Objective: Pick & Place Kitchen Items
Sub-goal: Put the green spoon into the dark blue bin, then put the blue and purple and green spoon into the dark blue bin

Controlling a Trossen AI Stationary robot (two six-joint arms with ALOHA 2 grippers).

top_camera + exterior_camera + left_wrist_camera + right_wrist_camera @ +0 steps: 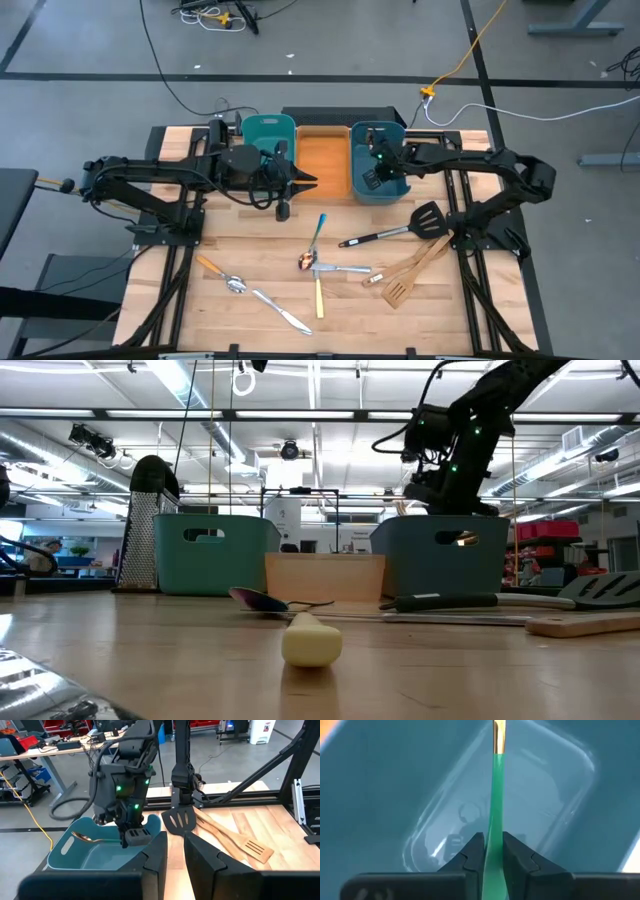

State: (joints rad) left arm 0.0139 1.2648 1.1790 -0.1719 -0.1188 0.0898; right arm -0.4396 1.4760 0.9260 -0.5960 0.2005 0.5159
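Note:
My right gripper [378, 170] hangs over the right teal bin [358, 180], shut on a spoon [85, 838] with a green handle and a gold bowl. My left gripper [287, 190] hovers open and holding nothing by the orange bin's [322, 160] near left corner; its fingers [200, 862] stand slightly apart. On the table lie a black slotted spatula [400, 228], two wooden spatulas [412, 268], a blue-handled copper spoon [305, 262], a yellow-handled utensil [319, 295], a silver knife [282, 312] and an orange-handled spoon [222, 277]. My right gripper pinches the spoon's green handle [495, 827] between its two fingers, which come from above and lie across it. The spoon is lifted clear and sticks out about level from the fingers, its gold bowl [80, 837] inside the teal bin's opening.
A second teal bin [268, 135] stands left of the orange bin, all three in a row at the far side. The loose utensils crowd the table's middle and right; bare wood shows at the near left [200, 320]. The arm frames flank both sides.

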